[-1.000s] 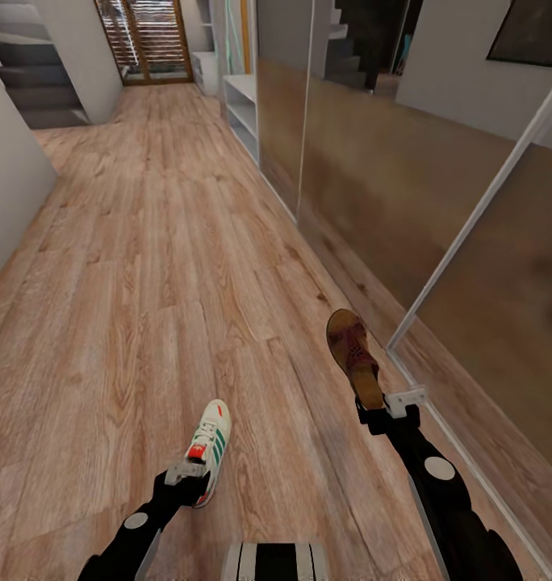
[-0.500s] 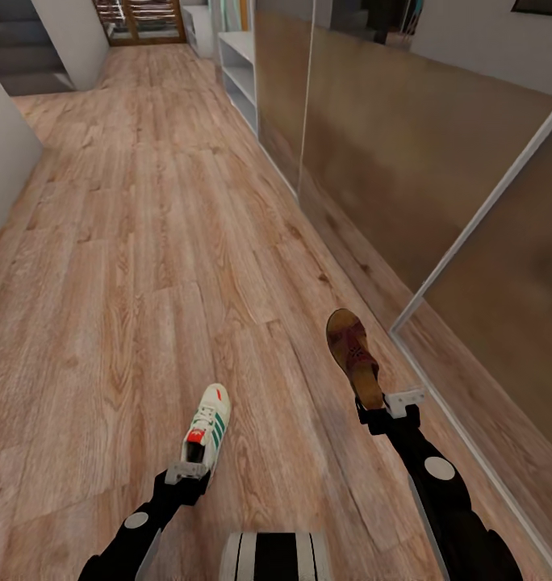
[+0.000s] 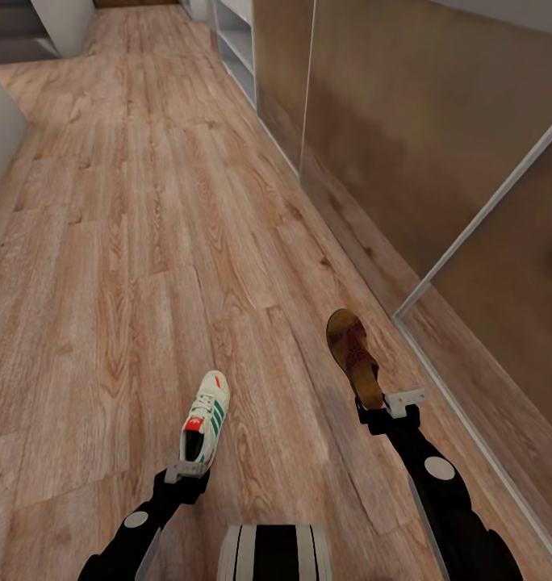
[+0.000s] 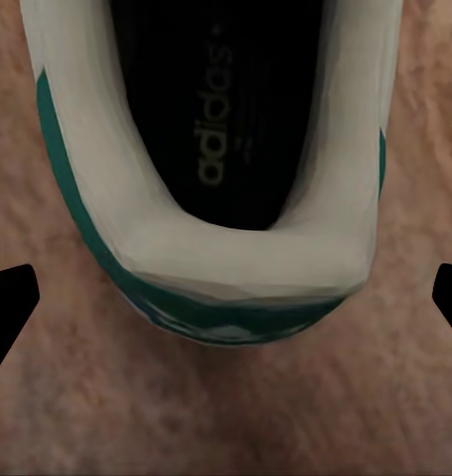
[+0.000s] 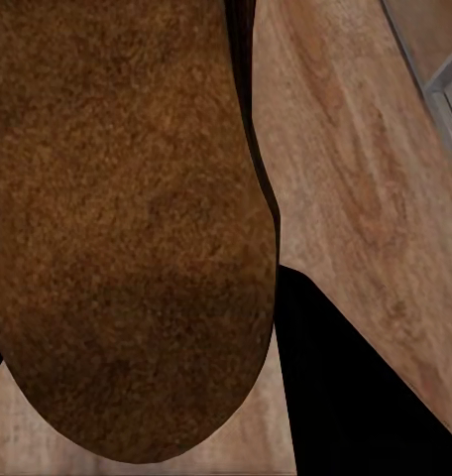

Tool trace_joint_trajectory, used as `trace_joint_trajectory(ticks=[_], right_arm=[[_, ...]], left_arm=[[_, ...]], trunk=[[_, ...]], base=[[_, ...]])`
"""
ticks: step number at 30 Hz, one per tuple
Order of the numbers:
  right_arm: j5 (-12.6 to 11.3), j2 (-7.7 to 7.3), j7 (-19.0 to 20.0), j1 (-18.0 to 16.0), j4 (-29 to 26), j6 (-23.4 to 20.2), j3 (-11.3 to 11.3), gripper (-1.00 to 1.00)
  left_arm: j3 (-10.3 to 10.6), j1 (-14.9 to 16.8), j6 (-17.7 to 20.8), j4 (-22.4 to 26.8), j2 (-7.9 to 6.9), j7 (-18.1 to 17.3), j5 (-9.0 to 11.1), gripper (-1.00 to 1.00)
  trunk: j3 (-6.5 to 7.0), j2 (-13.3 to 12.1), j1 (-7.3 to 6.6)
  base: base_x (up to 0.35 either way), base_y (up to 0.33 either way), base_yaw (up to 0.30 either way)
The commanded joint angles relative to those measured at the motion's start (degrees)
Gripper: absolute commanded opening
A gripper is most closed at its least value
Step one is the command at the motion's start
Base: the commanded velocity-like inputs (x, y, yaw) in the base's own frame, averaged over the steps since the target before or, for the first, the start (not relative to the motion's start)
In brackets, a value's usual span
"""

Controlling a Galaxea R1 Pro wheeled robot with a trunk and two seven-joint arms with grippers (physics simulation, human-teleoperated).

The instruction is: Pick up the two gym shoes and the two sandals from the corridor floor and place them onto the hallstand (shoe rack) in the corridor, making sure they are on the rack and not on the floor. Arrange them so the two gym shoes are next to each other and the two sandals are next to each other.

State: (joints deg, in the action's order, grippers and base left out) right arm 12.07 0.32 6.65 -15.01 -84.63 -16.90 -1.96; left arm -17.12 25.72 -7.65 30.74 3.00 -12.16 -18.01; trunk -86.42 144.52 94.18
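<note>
Just ahead of the left pincer (image 3: 187,474), the white low-top gym shoe with green side stripes and a red-orange tongue patch (image 3: 205,417) is not held and rests on the light brown wood-grain plank floor (image 3: 106,242); its long axis runs forward from the pincer, toe pointing away from the robot and a little to the right, sole down. From the left wrist camera the shoe's heel (image 4: 226,268) sits between the two dark fingertips (image 4: 8,297), its opening facing the lens with the black insole lettered, and the fingertips stand at either side of the heel; they do not press it, the pincer being open at the heel. Across from it, the flat brown leather sandal with a tan footbed (image 3: 353,355) rises out of the right pincer (image 3: 386,410), gripped at its heel end, its long axis slanting forward and to the left, toe away from the robot. Seen from the right wrist, the sandal's brown suede-like face (image 5: 127,228) lies close before the lens. Farther up the corridor on the right stands the light grey open-shelved hallstand (image 3: 236,44), beyond the tall mirrored sliding doors (image 3: 437,145).
</note>
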Motion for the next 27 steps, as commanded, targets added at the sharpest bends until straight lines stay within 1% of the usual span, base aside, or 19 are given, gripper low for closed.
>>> trace_joint_trajectory(ticks=[1,9,17,27], right_arm=[[0.4,0.03,0.5,0.0,-0.1,-0.3,-0.1,-1.0],[0.4,0.03,0.5,0.0,-0.1,-0.3,-0.1,-1.0],[0.4,0.03,0.5,0.0,-0.1,-0.3,-0.1,-1.0],[0.4,0.03,0.5,0.0,-0.1,-0.3,-0.1,-1.0]], left_arm=[[-0.5,0.0,-0.2,0.0,0.06,-0.4,-0.5,1.0],[-0.5,0.0,-0.3,-0.3,-0.05,-0.4,-0.4,1.0],[-0.6,0.0,-0.3,-0.1,-0.03,-0.4,-0.4,1.0],[-0.7,0.0,-0.3,0.0,-0.08,-0.4,-0.4,1.0]], trunk=[[-0.05,0.0,-0.01],[-0.09,0.0,-0.01],[-0.09,0.0,-0.01],[-0.09,0.0,-0.01]], base=[[0.0,0.0,0.0],[0.001,0.0,0.0],[0.079,0.0,0.0],[0.006,0.0,0.0]])
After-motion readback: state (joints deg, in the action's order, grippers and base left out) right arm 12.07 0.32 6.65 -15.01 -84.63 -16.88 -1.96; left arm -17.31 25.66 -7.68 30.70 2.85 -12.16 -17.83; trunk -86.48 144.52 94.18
